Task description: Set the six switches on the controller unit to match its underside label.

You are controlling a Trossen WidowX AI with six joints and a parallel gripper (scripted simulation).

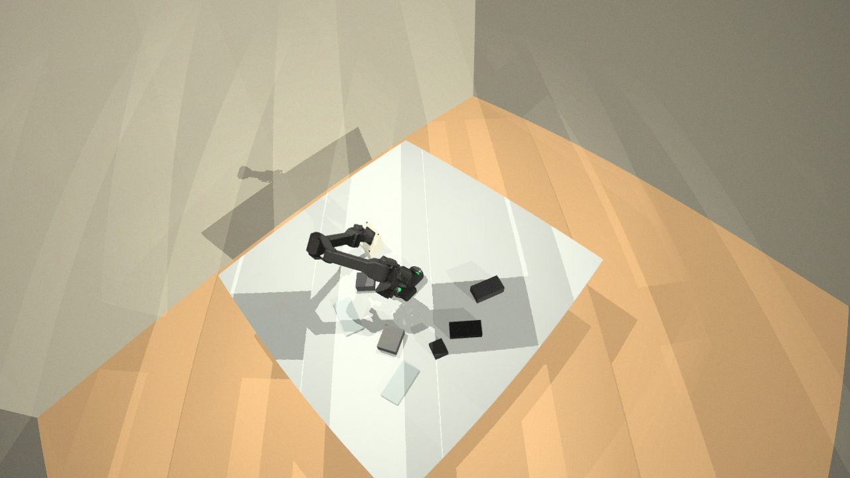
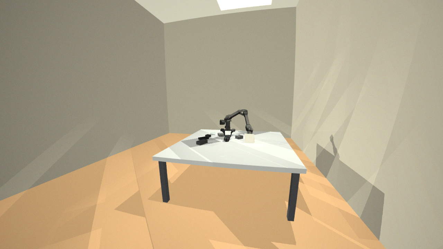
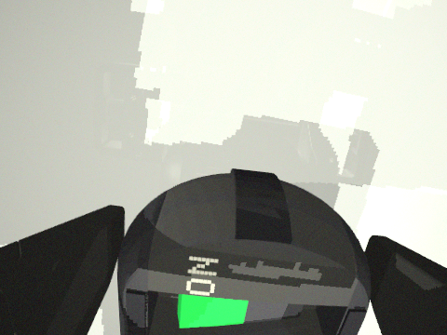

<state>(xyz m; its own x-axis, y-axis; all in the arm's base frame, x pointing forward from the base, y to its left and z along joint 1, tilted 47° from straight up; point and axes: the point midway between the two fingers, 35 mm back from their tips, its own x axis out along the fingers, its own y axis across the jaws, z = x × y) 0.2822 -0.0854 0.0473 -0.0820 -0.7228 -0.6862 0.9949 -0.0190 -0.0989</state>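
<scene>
The dark grey controller unit [image 2: 226, 139] [image 3: 196, 219] is held between the two fingers of my gripper [image 2: 227, 135] [image 3: 249, 237], which is shut on it. In the wrist view its rounded end with a black stripe points up the picture, with a finger on each side. Pale "ON" lettering and one green rocker end [image 3: 211, 311] show at the bottom edge. The other switches are cut off or too small to read in these views, and the label squares cannot be made out. In the exterior view the unit hangs beneath the fingers, low over the bench [image 1: 463, 220] [image 2: 229, 154]. Any gap beneath is unclear.
A cream block [image 2: 249, 138] stands beside the arm's base. A grey block [image 1: 364, 282] [image 2: 238, 136] lies near the arm, another grey block [image 1: 390, 340] farther off. Black blocks [image 1: 487, 289] [image 1: 465, 329] [image 1: 437, 348] lie to the right in the top view. A pale plate [image 1: 400, 383] lies below.
</scene>
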